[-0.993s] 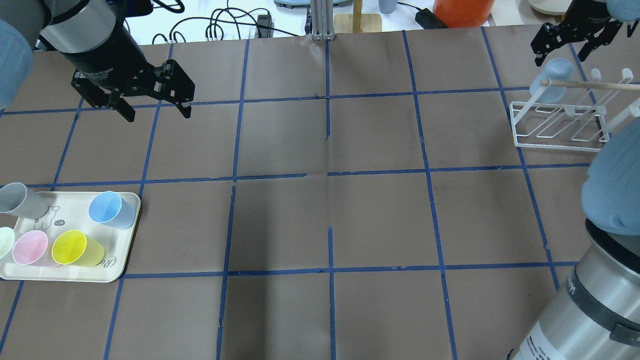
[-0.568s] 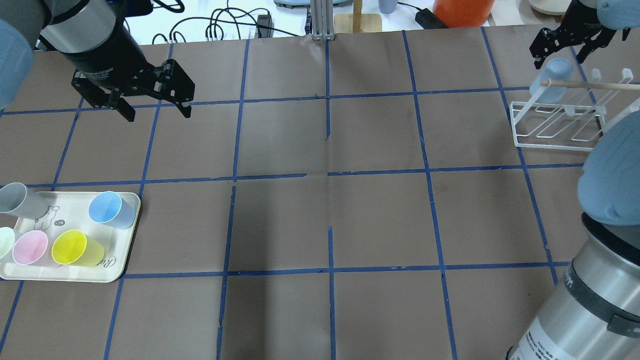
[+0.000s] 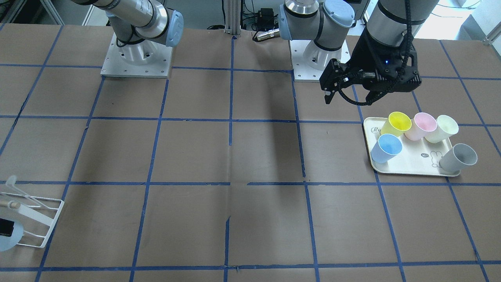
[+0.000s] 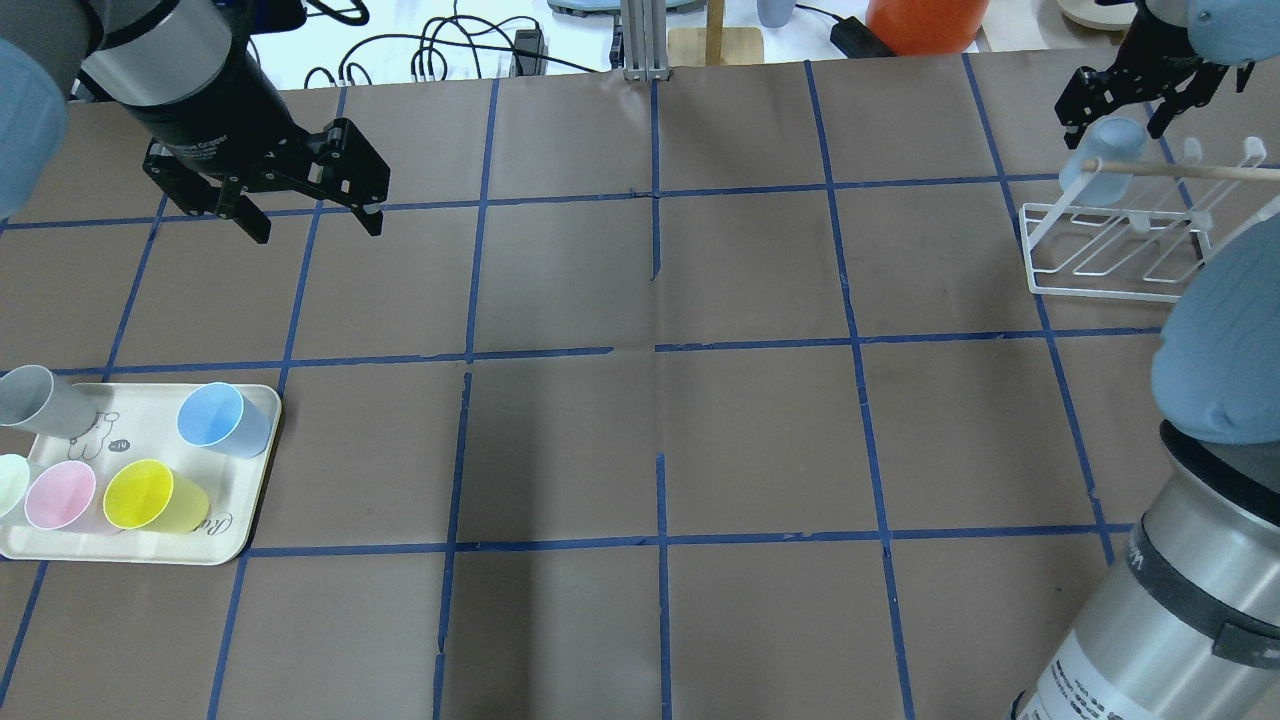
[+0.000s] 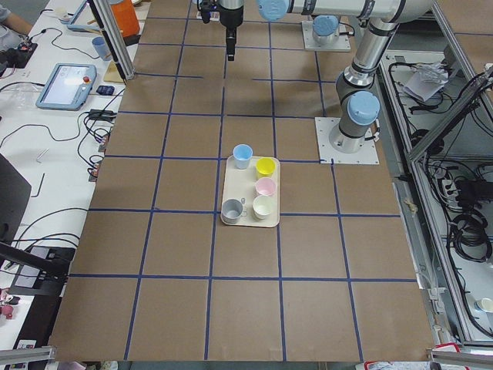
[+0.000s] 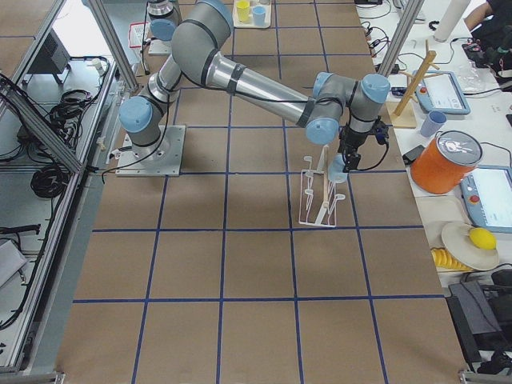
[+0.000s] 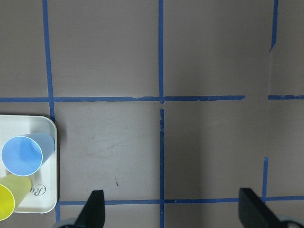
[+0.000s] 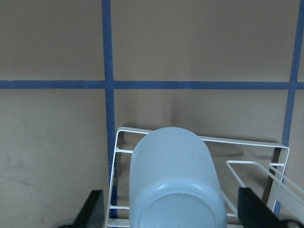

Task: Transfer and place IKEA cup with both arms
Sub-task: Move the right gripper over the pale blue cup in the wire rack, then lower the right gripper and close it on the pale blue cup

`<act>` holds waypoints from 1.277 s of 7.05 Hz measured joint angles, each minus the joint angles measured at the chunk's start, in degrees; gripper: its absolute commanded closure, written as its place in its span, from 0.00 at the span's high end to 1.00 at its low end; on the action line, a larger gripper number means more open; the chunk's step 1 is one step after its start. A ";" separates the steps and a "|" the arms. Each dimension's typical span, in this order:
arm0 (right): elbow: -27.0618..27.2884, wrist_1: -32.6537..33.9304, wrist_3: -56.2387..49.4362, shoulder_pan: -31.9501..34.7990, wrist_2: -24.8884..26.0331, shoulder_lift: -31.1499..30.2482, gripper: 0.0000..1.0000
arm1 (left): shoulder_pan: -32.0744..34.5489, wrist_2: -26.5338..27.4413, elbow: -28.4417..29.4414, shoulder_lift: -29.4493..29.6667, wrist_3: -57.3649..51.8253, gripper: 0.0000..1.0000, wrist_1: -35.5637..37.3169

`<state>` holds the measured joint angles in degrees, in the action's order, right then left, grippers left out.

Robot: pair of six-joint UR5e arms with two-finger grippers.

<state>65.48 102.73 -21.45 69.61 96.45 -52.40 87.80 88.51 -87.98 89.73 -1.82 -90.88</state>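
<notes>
A pale blue IKEA cup (image 4: 1100, 150) hangs upside down on a peg of the white wire rack (image 4: 1110, 255) at the far right. My right gripper (image 4: 1110, 122) is open just above it. In the right wrist view its fingers (image 8: 94, 209) flank the cup (image 8: 175, 185) without touching it. A second blue cup (image 4: 215, 418) stands upright on the cream tray (image 4: 235, 520) at the near left. My left gripper (image 4: 310, 225) is open and empty, hovering above the table beyond the tray.
The tray also holds a yellow cup (image 4: 150, 495), a pink cup (image 4: 60, 495), a pale green cup (image 3: 444, 127) and a grey cup (image 4: 35, 398). A wooden stick (image 4: 1180, 170) crosses the rack. An orange container (image 4: 925, 25) and cables lie past the far edge.
My right gripper has moved slightly lower over the racked cup and stays open. The right arm's elbow has moved a little. The left arm has not moved.
</notes>
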 measured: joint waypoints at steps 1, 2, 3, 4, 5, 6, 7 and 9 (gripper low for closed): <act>0.00 -1.13 0.00 0.00 0.03 0.02 0.99 | 0.00 0.00 0.00 0.00 -0.01 1.00 0.00; 0.00 -2.20 -0.03 0.00 0.07 0.02 0.95 | -0.06 -0.02 0.00 0.00 -0.02 1.00 0.00; -0.01 -2.61 -0.13 0.00 0.13 0.02 0.87 | -0.14 -0.10 0.00 -0.01 -0.02 1.00 0.00; -0.10 -2.61 -0.21 0.00 0.19 0.02 0.78 | -0.21 -0.22 0.00 -0.05 -0.02 1.00 0.00; -0.24 -2.47 -0.24 0.00 0.22 0.02 0.60 | -0.24 -0.32 0.00 -0.10 -0.02 1.00 0.00; -0.36 -2.44 -0.23 0.00 0.22 0.02 0.48 | -0.26 -0.39 0.01 -0.16 -0.02 1.00 -0.02; -0.52 -2.51 -0.20 0.00 0.25 0.01 0.34 | -0.26 -0.47 0.05 -0.21 -0.02 1.00 -0.06; -0.89 -2.79 -0.14 0.00 0.31 -0.16 0.23 | -0.29 -0.72 0.08 -0.25 -0.02 1.00 -0.09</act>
<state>64.58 99.94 -21.59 69.61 96.76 -52.56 87.51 87.79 -87.90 89.48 -1.85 -90.96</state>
